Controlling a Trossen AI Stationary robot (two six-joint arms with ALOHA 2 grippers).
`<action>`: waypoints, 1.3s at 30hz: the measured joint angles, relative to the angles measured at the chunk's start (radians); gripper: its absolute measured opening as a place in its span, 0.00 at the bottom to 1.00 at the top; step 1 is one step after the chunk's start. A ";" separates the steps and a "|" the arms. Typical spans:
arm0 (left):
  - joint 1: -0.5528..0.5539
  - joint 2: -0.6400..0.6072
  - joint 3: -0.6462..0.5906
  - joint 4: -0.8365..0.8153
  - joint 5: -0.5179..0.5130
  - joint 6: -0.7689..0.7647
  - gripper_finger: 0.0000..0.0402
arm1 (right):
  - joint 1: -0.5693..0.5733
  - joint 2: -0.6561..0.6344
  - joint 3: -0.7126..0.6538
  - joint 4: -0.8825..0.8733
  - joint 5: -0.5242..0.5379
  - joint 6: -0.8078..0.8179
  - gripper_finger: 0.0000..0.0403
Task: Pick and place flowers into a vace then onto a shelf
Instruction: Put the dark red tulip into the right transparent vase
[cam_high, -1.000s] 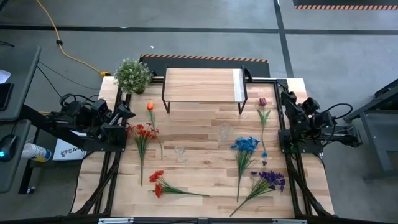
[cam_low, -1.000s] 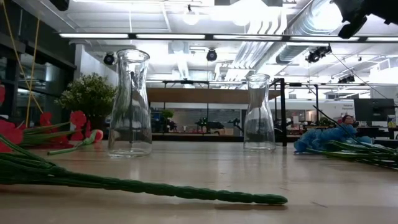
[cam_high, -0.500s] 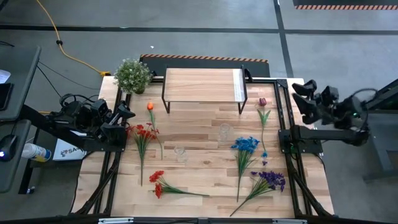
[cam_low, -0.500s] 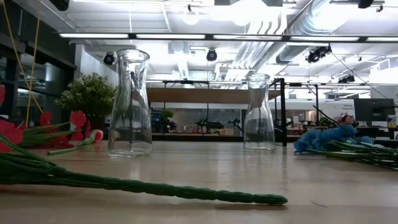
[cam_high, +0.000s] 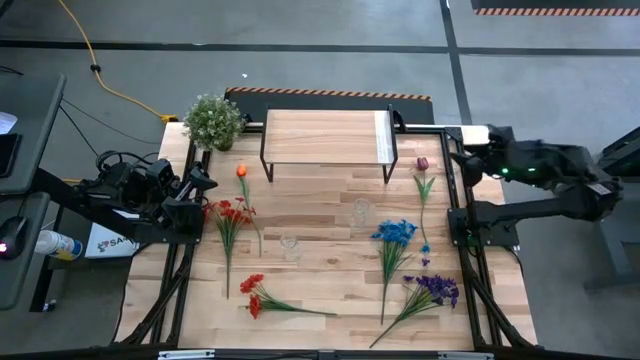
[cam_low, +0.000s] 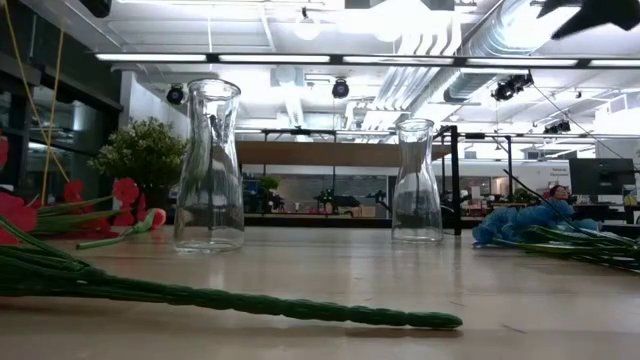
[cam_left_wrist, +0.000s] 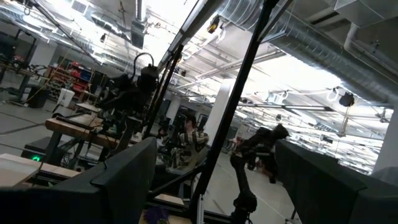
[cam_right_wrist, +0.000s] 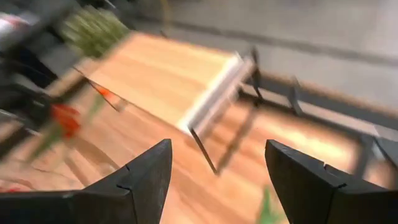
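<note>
The flowers lie flat on the table: an orange tulip (cam_high: 240, 172), two red bunches (cam_high: 230, 212) (cam_high: 252, 292), a blue spray (cam_high: 396, 232), a purple spray (cam_high: 434, 290) and a dark red bud (cam_high: 422, 163). Two clear glass vases (cam_high: 289, 245) (cam_high: 360, 212) stand upright mid-table. The shelf (cam_high: 328, 137) stands at the far edge. My right gripper (cam_high: 460, 163) hovers open over the table's right edge, slanting down toward the shelf (cam_right_wrist: 180, 74). My left gripper (cam_high: 205, 180) is parked open at the left edge, tilted upward (cam_left_wrist: 211, 186).
A bushy potted plant (cam_high: 213, 120) stands at the far left corner beside the shelf. Black frame rails (cam_high: 455, 215) run along both side edges. In the low view a green stem (cam_low: 230, 297) lies across the near table in front of the vases (cam_low: 210, 165) (cam_low: 417, 180).
My right gripper has come down from its folded place at the table's right edge and tipped over, from pointing upward to slanting down over the table toward the shelf, turning about its own line as it went. Its fingers stayed open. The flowers and vases have not moved.
</note>
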 joint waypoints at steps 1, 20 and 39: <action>0.000 0.000 0.000 0.000 -0.001 0.000 0.89 | 0.000 0.021 0.003 -0.038 -0.005 0.047 0.62; 0.000 0.000 0.000 0.000 -0.002 -0.040 0.89 | -0.038 0.230 -0.266 -0.140 -0.225 0.435 0.62; 0.000 0.000 0.000 -0.001 0.000 -0.058 0.89 | -0.273 0.261 -0.482 0.113 -0.294 0.408 0.62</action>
